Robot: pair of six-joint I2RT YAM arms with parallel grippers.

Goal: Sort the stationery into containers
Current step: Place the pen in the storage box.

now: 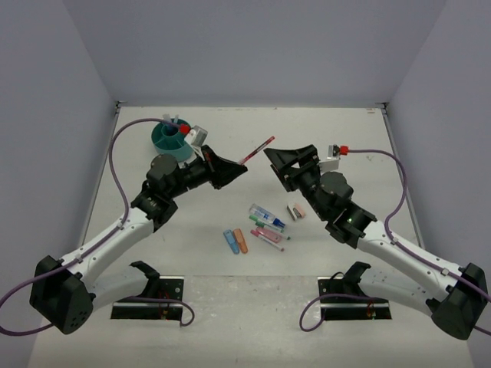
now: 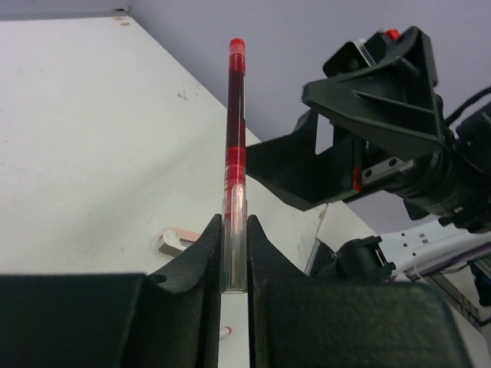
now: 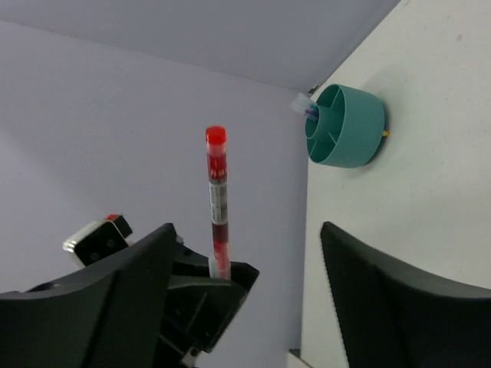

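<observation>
- The left end effector (image 2: 234,230) is clamped tight on the clear lower end of a red pen (image 2: 235,130). The rest of the pen sticks out past the fingertips, red cap at the far end.
- The pen is up off the desk (image 1: 345,123), in the air between the two arms, its capped end close to the right end effector (image 1: 272,157).
- The right end effector is spread wide and grips nothing. In its wrist view, its fingers (image 3: 399,299) stand either side of the pen, apart from it.
- The teal tub (image 1: 170,139) sits at the far left of the desk, behind the left arm, with something pale standing in one compartment.
- A loose pile of stationery (image 1: 266,222) lies mid-desk between the arms.
- Blue and orange pieces (image 1: 236,241) lie just beside the pile, and a small stapler (image 1: 296,211) lies on its right.
</observation>
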